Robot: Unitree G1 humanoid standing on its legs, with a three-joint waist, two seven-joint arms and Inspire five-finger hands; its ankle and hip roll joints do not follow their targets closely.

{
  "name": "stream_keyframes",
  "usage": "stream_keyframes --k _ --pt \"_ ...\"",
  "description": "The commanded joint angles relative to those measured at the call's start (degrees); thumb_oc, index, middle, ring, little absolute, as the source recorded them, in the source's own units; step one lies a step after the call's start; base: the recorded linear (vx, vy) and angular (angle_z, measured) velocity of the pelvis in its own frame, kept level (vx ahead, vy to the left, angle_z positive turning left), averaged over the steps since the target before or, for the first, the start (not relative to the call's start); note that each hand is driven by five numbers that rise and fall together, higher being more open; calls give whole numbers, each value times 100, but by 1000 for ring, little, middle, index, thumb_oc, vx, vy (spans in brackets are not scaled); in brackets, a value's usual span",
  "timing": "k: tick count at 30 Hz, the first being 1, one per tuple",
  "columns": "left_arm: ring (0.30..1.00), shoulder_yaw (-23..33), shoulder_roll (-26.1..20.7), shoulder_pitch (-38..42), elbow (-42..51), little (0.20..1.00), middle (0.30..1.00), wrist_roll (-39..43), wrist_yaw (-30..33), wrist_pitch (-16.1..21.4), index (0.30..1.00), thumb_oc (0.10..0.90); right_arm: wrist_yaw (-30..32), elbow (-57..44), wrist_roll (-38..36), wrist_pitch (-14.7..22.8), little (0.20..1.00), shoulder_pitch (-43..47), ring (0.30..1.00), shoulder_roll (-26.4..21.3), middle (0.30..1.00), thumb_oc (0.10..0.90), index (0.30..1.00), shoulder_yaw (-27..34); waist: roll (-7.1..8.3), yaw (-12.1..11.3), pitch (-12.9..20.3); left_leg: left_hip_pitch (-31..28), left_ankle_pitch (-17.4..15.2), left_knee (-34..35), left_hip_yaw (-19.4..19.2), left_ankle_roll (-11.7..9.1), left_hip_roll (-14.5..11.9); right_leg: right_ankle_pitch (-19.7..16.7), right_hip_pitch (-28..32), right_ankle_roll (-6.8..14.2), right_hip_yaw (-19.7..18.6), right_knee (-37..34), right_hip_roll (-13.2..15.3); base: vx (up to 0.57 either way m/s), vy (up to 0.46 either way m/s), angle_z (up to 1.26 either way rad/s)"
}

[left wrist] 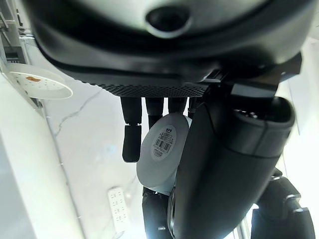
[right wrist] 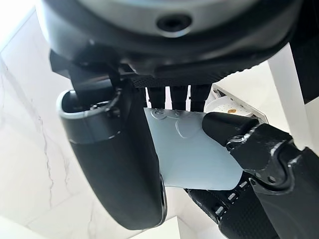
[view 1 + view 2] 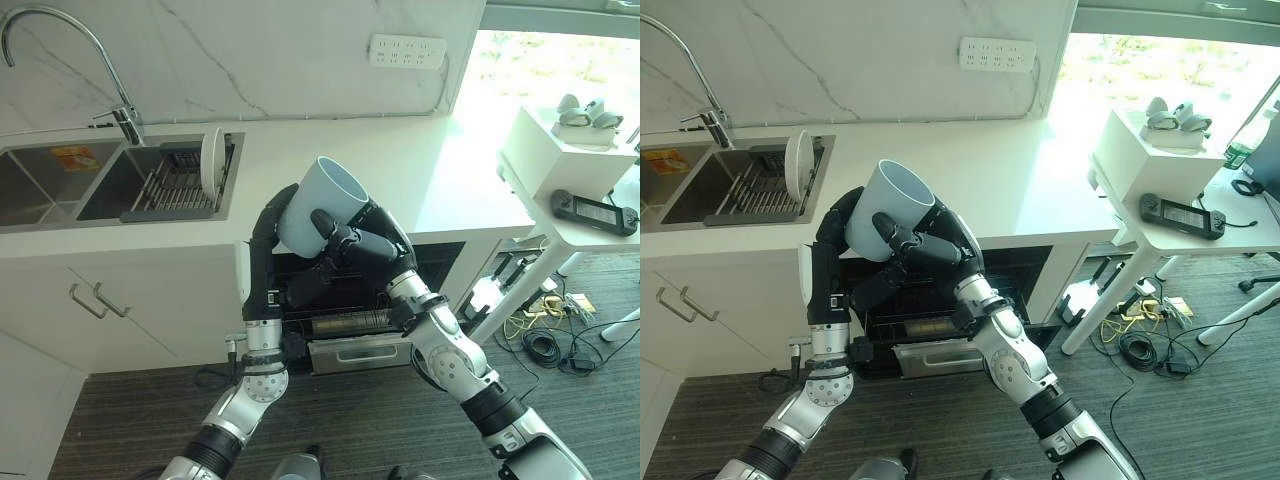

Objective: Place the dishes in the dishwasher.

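Observation:
A pale blue cup [image 3: 322, 198] is held tilted in the air in front of the counter edge, above the open dishwasher [image 3: 345, 322]. My left hand [image 3: 263, 250] rises from below and wraps the cup's left side and base [image 1: 162, 152]. My right hand [image 3: 368, 247] comes in from the right, its fingers curled over the cup's wall [image 2: 192, 149]. A white plate [image 3: 211, 160] stands on edge in the rack inside the sink.
The double sink [image 3: 60, 185] with a tall tap [image 3: 120, 110] lies at the counter's left. A white side table [image 3: 585, 215] carrying a black handheld console [image 3: 595, 211] stands at the right, with cables [image 3: 545, 340] on the floor below it. A cabinet with a handle [image 3: 100, 300] is beside the dishwasher.

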State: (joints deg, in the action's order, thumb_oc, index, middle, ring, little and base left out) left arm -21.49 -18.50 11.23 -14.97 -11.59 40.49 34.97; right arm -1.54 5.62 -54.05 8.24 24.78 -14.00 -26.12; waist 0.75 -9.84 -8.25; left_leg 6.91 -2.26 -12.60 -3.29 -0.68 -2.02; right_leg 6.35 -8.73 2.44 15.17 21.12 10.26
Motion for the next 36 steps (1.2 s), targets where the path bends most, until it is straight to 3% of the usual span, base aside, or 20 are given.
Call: stream_keyframes --k 1,4,6,9,14,19,24,28,33,36 --pt "900 -351 -276 426 323 900 900 24 -450 -138 900 800 -95 -644 76 1391 300 1214 300 310 300 400 300 401 66 -30 126 -207 -1170 -459 206 -14 -2 400 559 523 -109 -393 116 -5 8 9" --pt "900 -235 -321 345 329 900 900 -22 -401 -215 900 800 29 -729 373 1728 300 1153 300 232 300 400 300 616 55 -35 126 -200 -1165 -459 209 -12 -8 415 571 511 -92 -393 110 -3 5 6" --pt "900 -120 -401 295 233 900 900 -104 -369 -582 900 800 243 -871 573 2080 300 1079 300 86 300 400 300 885 27 -14 130 -194 -1158 -459 201 -18 -29 441 584 493 -74 -393 98 -15 5 2" --pt "900 -18 -478 253 108 900 900 113 -533 -716 900 800 345 -1007 643 2300 300 1033 300 -29 300 400 300 1090 -11 9 142 -190 -1146 -459 184 -24 -44 456 587 485 -76 -393 91 -20 9 3" --pt "900 63 -765 136 59 900 900 -57 -1347 -951 900 800 455 -1175 766 2549 300 888 300 -274 300 400 300 1461 -107 97 176 -199 -1143 -459 118 -32 -97 495 601 462 -119 -393 51 -5 21 -1" --pt "900 15 -1137 -97 1 900 900 -342 -2734 -1349 900 800 582 -1004 1154 2226 300 574 300 -632 300 400 300 1820 -198 189 200 -192 -1138 -459 64 -30 -117 491 573 483 -176 -393 25 20 46 -4" --pt "900 -246 -1495 -138 -48 900 900 -937 -3791 -2098 900 800 195 -437 1069 1847 300 150 300 -1013 300 400 300 1935 -255 310 210 -157 -1123 -459 26 -33 -121 468 521 544 -209 -393 28 18 27 -6" --pt "900 -454 -1819 -90 -117 900 900 -1391 -4476 -2580 900 800 -263 405 1102 1840 300 -24 300 -1298 300 400 300 1859 -293 344 201 -147 -1091 -459 -21 -35 -134 436 509 595 -167 -393 52 43 12 -2" --pt "900 -535 -2085 -32 -143 900 900 -1727 -4677 -2766 900 800 -593 807 1158 1795 300 -43 300 -1528 300 400 300 1842 -293 343 163 -168 -1067 -459 -60 -33 -155 436 570 602 -83 -393 69 75 -7 0" --pt "900 -576 -2094 31 -256 900 900 -1934 -4348 -2825 900 800 -680 935 1306 1810 300 57 300 -1605 300 400 300 1784 -272 322 116 -200 -1040 -459 -48 -35 -155 447 661 574 -18 -393 55 83 -4 4"
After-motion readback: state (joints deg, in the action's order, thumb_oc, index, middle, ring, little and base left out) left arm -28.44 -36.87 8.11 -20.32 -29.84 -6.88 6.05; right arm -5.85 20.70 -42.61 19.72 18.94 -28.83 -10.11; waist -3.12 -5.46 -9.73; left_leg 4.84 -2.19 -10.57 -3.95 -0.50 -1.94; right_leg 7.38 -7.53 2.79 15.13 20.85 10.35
